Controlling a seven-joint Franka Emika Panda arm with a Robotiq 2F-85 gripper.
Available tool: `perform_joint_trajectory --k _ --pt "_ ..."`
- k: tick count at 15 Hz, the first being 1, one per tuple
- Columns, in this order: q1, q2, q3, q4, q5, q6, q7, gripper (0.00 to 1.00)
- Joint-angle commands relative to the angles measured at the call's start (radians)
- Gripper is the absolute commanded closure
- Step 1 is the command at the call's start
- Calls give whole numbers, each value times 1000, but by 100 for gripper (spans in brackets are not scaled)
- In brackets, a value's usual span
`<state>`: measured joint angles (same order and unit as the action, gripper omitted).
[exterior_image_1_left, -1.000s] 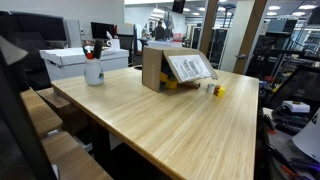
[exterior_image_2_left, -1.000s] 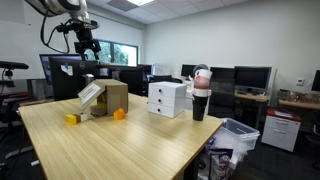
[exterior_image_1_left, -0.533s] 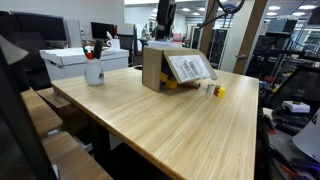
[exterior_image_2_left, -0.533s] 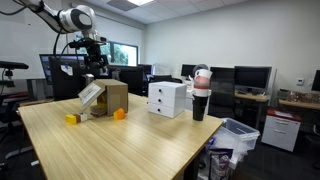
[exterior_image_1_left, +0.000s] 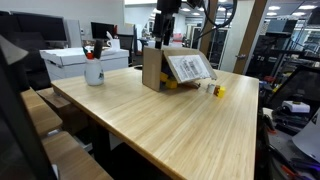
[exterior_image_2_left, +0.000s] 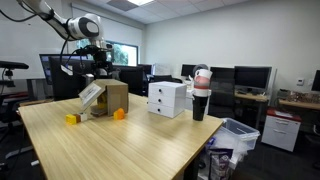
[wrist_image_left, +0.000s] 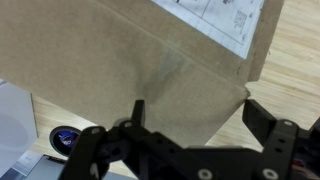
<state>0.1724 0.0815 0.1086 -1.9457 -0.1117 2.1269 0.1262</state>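
Over the far end of the table (exterior_image_1_left: 190, 130), the gripper (exterior_image_1_left: 159, 42) has dropped within the last second from high above to just over the cardboard box (exterior_image_1_left: 155, 68). That puts the reach nearly on the box, though I see no contact. Its 2 fingers stand spread, grasping nothing. The box lies on its side near the table's far edge, its 1 open flap (exterior_image_1_left: 188, 67), bearing a printed sheet, facing the yellow blocks (exterior_image_1_left: 217, 90). Its long axis seems to run along that opening.

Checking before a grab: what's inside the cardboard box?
Yellow blocks show through the opening of the cardboard box, under its printed flap. The open gripper hangs above it.
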Motion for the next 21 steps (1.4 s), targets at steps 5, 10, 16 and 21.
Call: perform_joint_trajectory --k 5,10,16,21 --pt "-20 -51 -7 -26 18 -91 58 0" --pt "-32 -68 -11 -63 64 -77 44 47" --pt "-31 -92 -10 -83 83 -93 50 82" --pt "-31 -114 -9 -125 108 -96 42 99"
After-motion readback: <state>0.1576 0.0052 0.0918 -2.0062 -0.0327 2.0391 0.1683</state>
